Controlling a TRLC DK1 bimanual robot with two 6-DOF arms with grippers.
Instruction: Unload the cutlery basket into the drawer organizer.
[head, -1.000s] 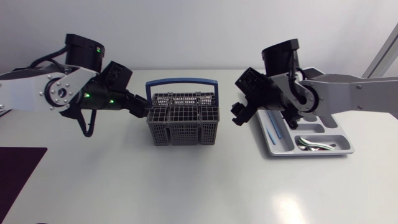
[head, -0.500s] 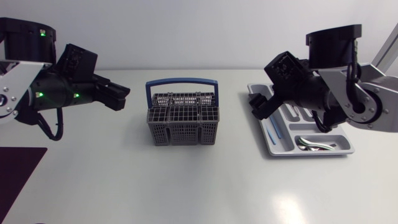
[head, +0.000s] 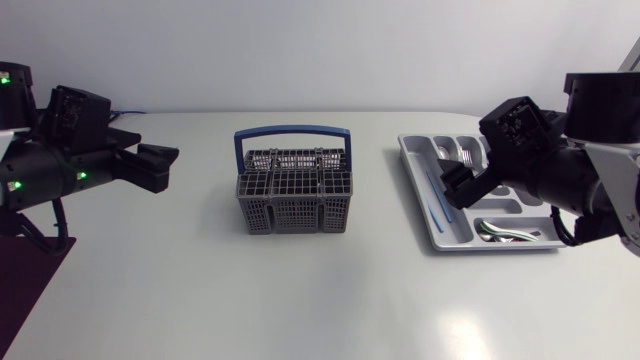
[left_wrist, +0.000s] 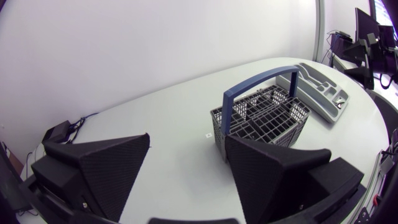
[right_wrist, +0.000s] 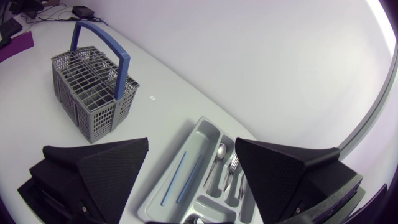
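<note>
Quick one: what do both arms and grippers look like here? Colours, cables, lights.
Left arm: black housings, green indicator lights, a black cable looping beneath. Right arm: black joints, a silver-grey link at its far end. Left gripper and right gripper: matte black, two broad wedge-shaped fingers with fine-textured inner faces.
</note>
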